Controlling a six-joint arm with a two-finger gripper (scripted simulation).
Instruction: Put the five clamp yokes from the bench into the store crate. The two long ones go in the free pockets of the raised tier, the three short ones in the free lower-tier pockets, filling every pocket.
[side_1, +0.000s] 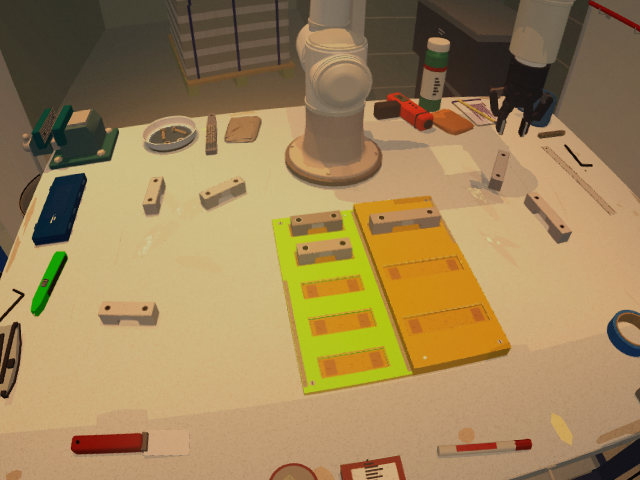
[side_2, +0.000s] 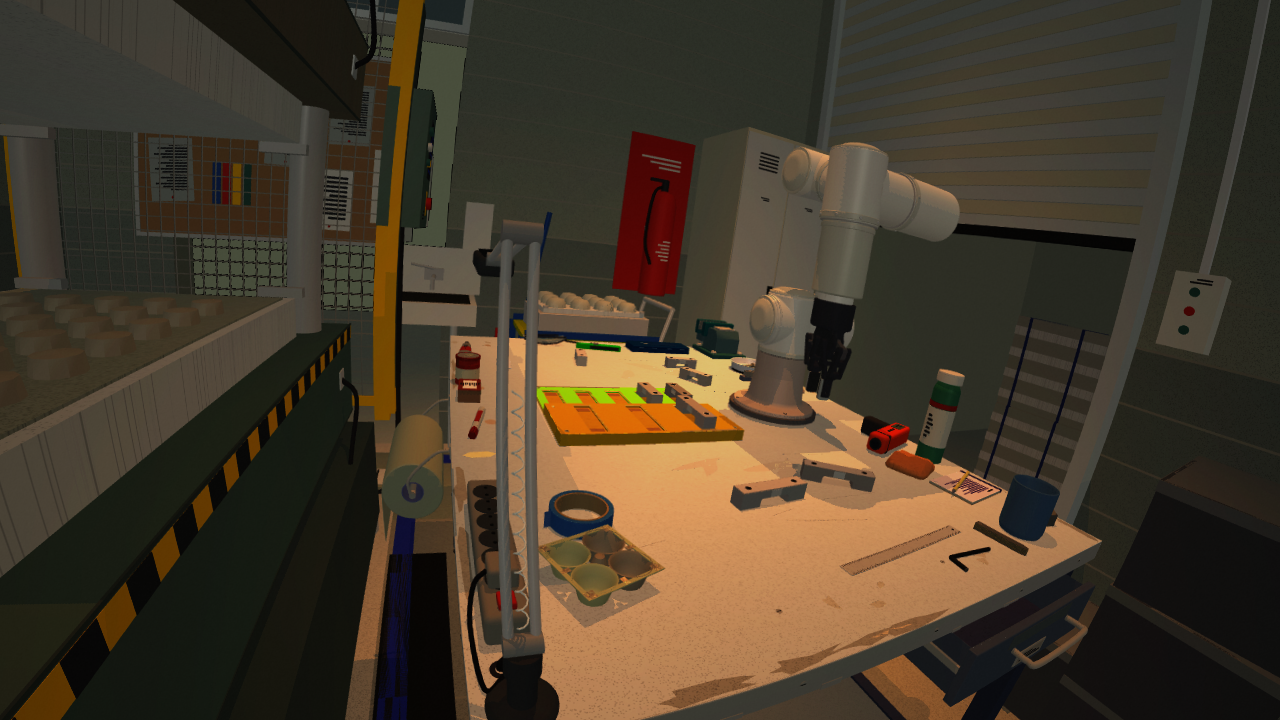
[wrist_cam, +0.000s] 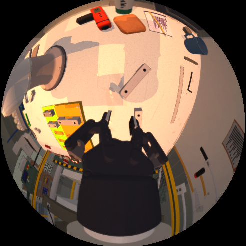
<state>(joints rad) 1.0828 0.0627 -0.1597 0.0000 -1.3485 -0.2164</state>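
Two long clamp yokes lie on the bench right of the crate: one (side_1: 499, 170) nearer the arm's base, the other (side_1: 547, 217) further out. Three short yokes lie on the left: one (side_1: 153, 195), a second (side_1: 223, 192) and a third (side_1: 128, 312). The store crate has a green lower tier (side_1: 336, 297) with two pockets filled, and an orange raised tier (side_1: 431, 279) with one long yoke (side_1: 405, 219) in its back pocket. My gripper (side_1: 517, 121) hangs high above the first long yoke (wrist_cam: 135, 81). It is open and holds nothing.
Behind the work stand the arm's base (side_1: 333, 155), a white-capped green bottle (side_1: 434, 75), a red tool (side_1: 409, 110), an orange pad (side_1: 452, 121) and a blue mug (side_2: 1028, 507). A ruler (side_1: 578, 179) and a hex key (side_1: 577, 155) lie at the right edge.
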